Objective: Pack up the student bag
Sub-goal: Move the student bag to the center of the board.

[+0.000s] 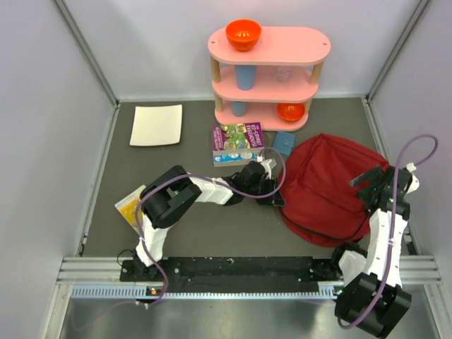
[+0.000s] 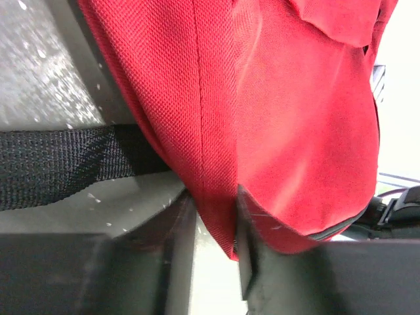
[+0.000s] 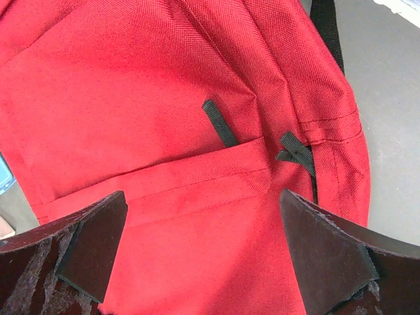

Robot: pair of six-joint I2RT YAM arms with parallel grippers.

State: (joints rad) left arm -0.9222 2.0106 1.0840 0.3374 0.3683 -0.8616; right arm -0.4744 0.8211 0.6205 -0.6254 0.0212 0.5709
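Note:
The student bag (image 1: 332, 183), dark red with black straps, lies flat at the right of the table. My left gripper (image 1: 274, 192) reaches to its left edge. In the left wrist view that gripper (image 2: 213, 210) has a fold of the bag's red fabric (image 2: 295, 118) pinched between its fingertips, and a black strap (image 2: 59, 170) runs off to the left. My right gripper (image 1: 367, 180) hovers over the bag's right side. The right wrist view shows this gripper (image 3: 203, 243) wide open above the bag (image 3: 164, 85), close to two black zipper pulls (image 3: 220, 123), with nothing between the fingers.
A pink three-tier shelf (image 1: 265, 70) stands at the back with an orange bowl (image 1: 244, 33) on top. In front of it lie a colourful box (image 1: 236, 141) and a small blue item (image 1: 284, 143). A white sheet (image 1: 157, 125) lies back left, a yellow packet (image 1: 129, 207) near left.

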